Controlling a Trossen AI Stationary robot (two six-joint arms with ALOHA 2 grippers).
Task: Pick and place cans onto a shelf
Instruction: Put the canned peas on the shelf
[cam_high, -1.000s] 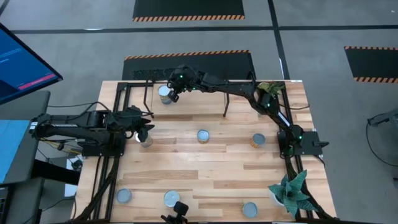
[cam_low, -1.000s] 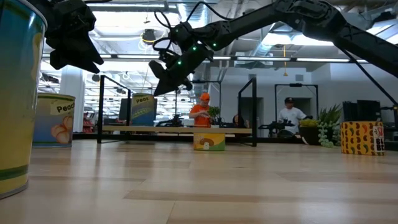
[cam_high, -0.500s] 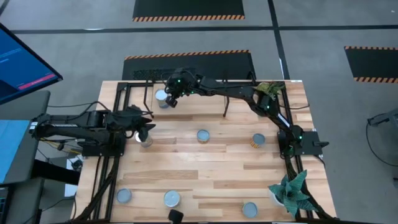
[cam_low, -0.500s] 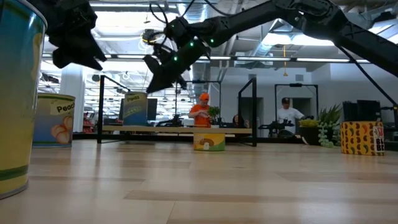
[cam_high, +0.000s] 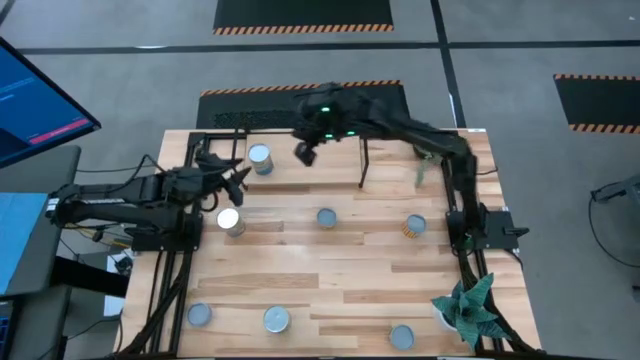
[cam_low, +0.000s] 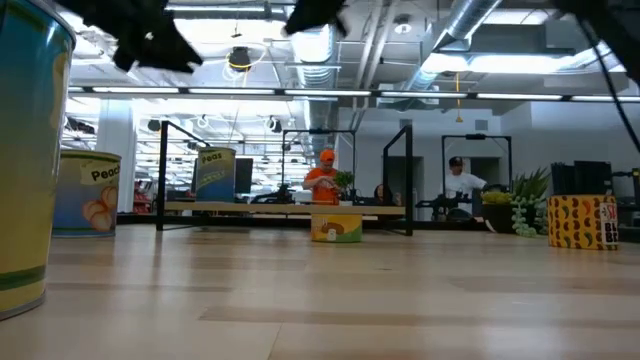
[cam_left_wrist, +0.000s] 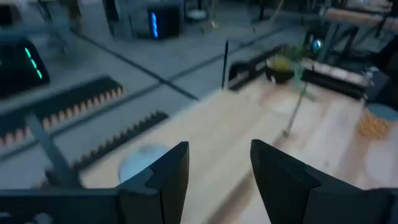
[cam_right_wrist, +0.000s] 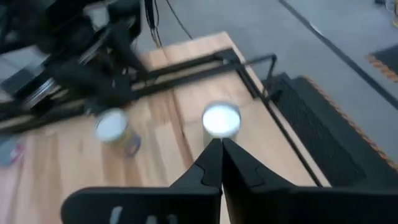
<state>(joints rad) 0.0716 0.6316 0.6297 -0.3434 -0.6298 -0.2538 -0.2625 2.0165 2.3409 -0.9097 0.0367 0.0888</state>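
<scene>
Right gripper first: its fingers are pressed together, nothing between them, and it hangs over the shelf at the back of the table. Just beside it, toward the left arm, one can stands upright on the shelf's wooden board, silvery top up; the right wrist view shows that same can just past the closed fingertips, clear of them.

Over to the left gripper: its two dark fingers stand apart with a clear gap and nothing held. It hovers near the shelf's left end, between the shelved can and a second can standing on the table just in front of it.

Out on the table, one can sits mid-board, another with an orange label toward the right arm's base. Along the near edge stand three more, well apart from each other. A potted plant sits at the near right corner.
</scene>
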